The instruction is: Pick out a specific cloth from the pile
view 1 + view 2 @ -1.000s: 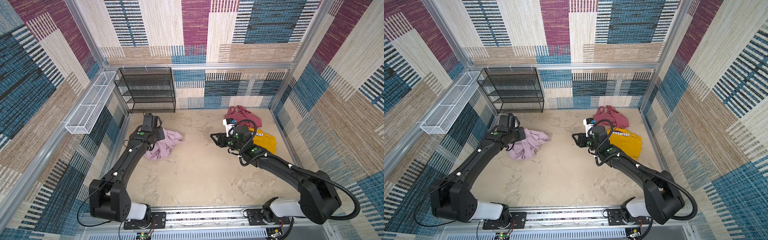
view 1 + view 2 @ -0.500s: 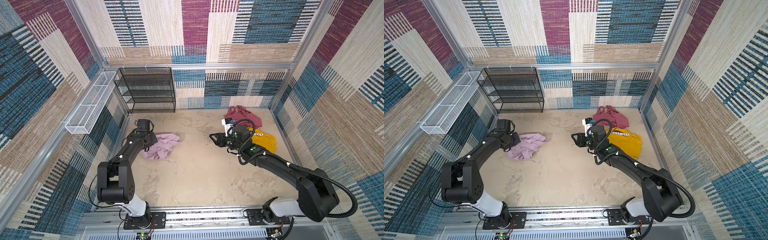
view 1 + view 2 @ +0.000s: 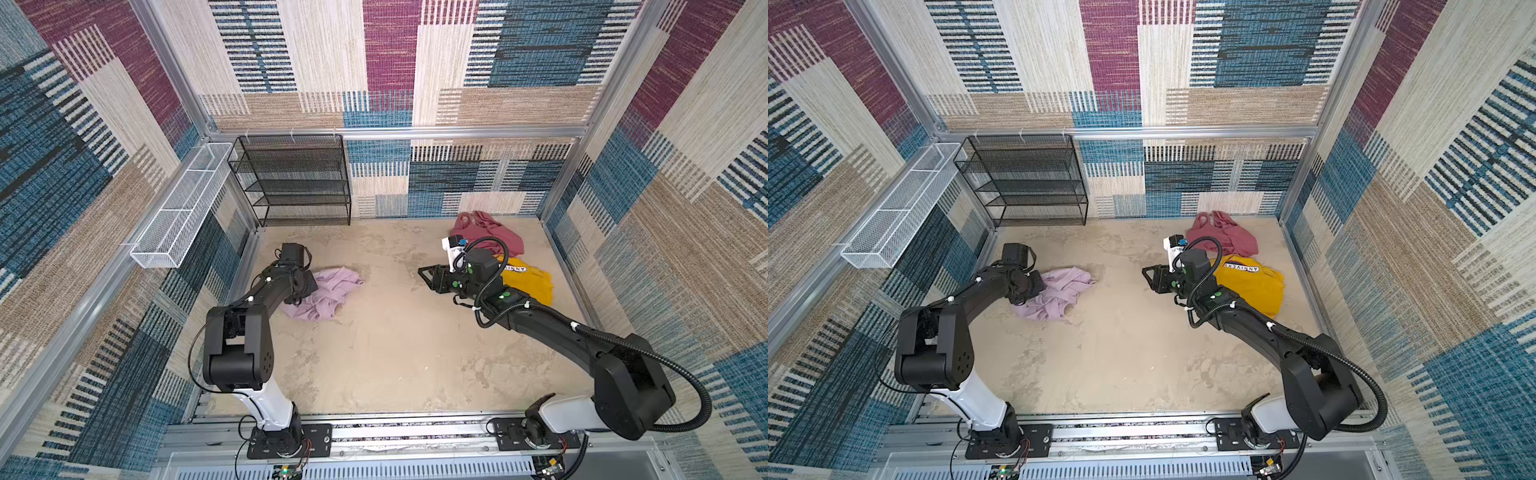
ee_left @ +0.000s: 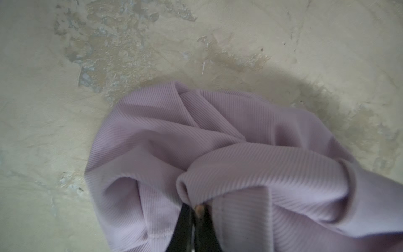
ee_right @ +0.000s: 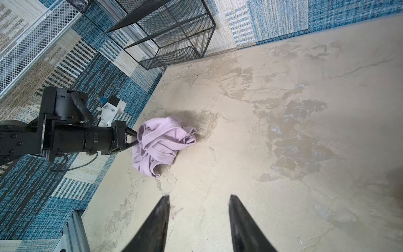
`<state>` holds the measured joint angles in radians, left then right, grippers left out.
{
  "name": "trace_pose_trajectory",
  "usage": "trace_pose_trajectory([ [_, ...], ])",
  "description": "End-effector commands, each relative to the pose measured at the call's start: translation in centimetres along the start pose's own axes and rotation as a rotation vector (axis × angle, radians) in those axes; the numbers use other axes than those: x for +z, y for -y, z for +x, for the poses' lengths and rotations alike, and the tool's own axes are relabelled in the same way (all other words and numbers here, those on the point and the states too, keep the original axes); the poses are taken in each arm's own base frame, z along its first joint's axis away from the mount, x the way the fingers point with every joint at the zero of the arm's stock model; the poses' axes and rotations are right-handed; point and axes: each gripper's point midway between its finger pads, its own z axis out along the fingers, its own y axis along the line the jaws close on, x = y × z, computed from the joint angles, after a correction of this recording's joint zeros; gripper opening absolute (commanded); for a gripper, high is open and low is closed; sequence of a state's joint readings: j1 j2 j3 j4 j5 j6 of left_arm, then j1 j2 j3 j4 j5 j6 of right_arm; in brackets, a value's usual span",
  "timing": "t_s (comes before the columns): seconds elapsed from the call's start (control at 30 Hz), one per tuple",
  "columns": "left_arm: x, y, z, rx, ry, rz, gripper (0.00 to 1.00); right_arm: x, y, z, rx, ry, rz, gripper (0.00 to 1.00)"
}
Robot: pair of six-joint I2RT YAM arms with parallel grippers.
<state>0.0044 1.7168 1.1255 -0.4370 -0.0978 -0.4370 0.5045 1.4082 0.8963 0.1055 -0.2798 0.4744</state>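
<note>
Three garments are shown inside the patterned enclosure; the cloth [image 3: 332, 291], plain and pale lilac, is seen crumpled on the tabletop [image 3: 395, 353] near the left wall, well apart from the rest of the pile [image 3: 1241, 245]; a fold of it is pinched between the closed fingers of the left gripper [image 5: 134, 137], while most of the fabric is rested on the surface; the picking-out is judged largely done, with only a let-go or final placing thought to be left; the dusty-rose garment [image 3: 486, 230] and the mustard-yellow shirt [image 3: 530, 286] are seen touching by the far right corner; the right gripper [image 5: 199, 197] is held over bare tabletop between the two groups, jaws apart and empty; a black wire rack [image 3: 295, 183] and a white wire basket [image 3: 178, 216] are kept at the walls, clear of the cloth; no obstacle is seen.
</note>
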Motion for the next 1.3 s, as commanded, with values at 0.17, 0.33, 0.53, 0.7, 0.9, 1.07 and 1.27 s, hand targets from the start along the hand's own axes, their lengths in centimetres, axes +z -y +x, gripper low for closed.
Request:
trace_pose_trajectory([
  [0.17, 0.6, 0.5, 0.9, 0.024, -0.027, 0.037, 0.00, -0.4, -0.6, -1.0, 0.005, 0.024, -0.002, 0.48],
  [0.33, -0.3, 1.0, 0.9, 0.011, -0.018, 0.077, 0.13, -0.9, -0.9, -1.4, 0.009, 0.033, -0.007, 0.48],
  [0.53, -2.4, 0.0, 0.9, -0.005, 0.025, 0.056, 0.29, -1.5, -1.1, -1.6, 0.004, 0.047, -0.007, 0.48],
  [0.7, -3.9, -1.1, 1.5, -0.044, 0.050, 0.051, 0.38, -1.7, -1.5, -1.4, 0.002, 0.043, -0.034, 0.48],
  [0.9, -4.6, -3.6, 2.7, -0.116, 0.044, 0.030, 0.40, -1.2, -1.7, -1.2, -0.002, 0.036, -0.054, 0.48],
  [1.07, -3.4, -5.6, 3.9, -0.223, 0.021, 0.057, 0.40, -0.7, -1.9, -1.2, -0.005, 0.026, -0.075, 0.48],
  [1.27, -1.8, -6.3, 3.5, -0.270, -0.001, 0.096, 0.40, -0.4, -1.9, -1.4, -0.011, 0.027, -0.071, 0.48],
])
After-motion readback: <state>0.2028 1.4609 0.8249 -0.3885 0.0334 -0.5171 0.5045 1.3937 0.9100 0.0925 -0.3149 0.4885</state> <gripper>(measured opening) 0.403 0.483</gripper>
